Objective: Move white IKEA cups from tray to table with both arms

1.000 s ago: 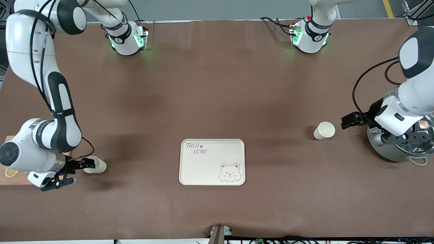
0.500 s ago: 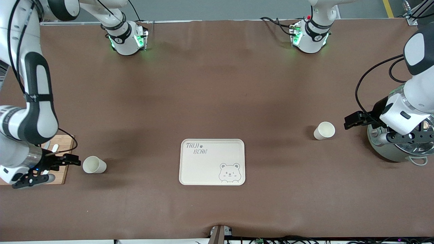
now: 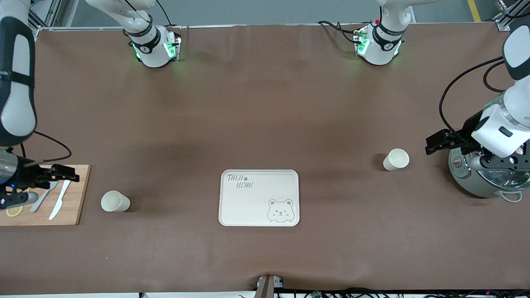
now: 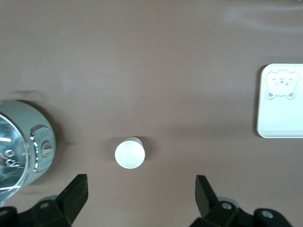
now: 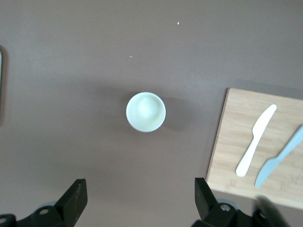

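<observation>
One white cup (image 3: 115, 201) stands upright on the brown table, toward the right arm's end. It also shows in the right wrist view (image 5: 146, 112). The other white cup (image 3: 396, 159) stands upright toward the left arm's end and shows in the left wrist view (image 4: 129, 154). My right gripper (image 3: 64, 173) is open and empty, up in the air beside the first cup; its fingers (image 5: 75, 198) frame bare table. My left gripper (image 3: 437, 144) is open and empty, up in the air beside the second cup; its fingers (image 4: 78, 194) also frame bare table.
The cream bear-printed tray (image 3: 256, 203) lies empty between the cups, nearer to the front camera than the second cup. A wooden board (image 3: 72, 207) with two knives and a lemon slice lies at the right arm's end. A pale green pot (image 3: 476, 184) with a glass lid stands at the left arm's end.
My right gripper has drawn away from its cup and risen toward the right arm's end, uncovering the board. My left gripper has moved slightly away from its cup. Both cups stayed put.
</observation>
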Action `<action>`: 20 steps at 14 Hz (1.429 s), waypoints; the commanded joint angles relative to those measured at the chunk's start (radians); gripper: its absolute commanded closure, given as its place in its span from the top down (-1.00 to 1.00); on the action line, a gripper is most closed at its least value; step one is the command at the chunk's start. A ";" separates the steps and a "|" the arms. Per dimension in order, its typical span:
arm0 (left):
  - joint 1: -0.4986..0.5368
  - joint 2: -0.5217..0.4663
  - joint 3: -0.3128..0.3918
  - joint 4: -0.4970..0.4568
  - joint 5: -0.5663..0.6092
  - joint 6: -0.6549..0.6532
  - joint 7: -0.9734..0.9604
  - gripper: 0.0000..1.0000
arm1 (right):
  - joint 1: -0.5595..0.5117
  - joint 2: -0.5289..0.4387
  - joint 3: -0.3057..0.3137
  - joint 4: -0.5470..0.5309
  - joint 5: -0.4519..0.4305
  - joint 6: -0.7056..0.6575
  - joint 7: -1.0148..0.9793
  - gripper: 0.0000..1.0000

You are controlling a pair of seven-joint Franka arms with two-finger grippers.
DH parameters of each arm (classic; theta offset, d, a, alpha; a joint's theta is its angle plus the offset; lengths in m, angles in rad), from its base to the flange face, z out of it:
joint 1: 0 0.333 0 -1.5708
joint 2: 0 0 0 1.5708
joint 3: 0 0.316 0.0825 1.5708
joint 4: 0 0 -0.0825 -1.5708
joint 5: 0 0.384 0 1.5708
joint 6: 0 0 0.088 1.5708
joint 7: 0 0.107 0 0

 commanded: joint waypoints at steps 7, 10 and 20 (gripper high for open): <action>-0.122 -0.154 0.141 0.007 -0.020 -0.188 0.141 1.00 | 0.023 -0.209 0.022 -0.020 -0.067 -0.235 0.279 1.00; -0.117 -0.152 0.135 0.007 -0.020 -0.191 0.141 1.00 | 0.042 -0.230 0.027 -0.011 -0.061 -0.273 0.356 1.00; -0.122 -0.134 0.134 0.010 -0.025 -0.188 0.138 1.00 | 0.055 -0.363 0.030 -0.133 -0.076 -0.147 0.343 1.00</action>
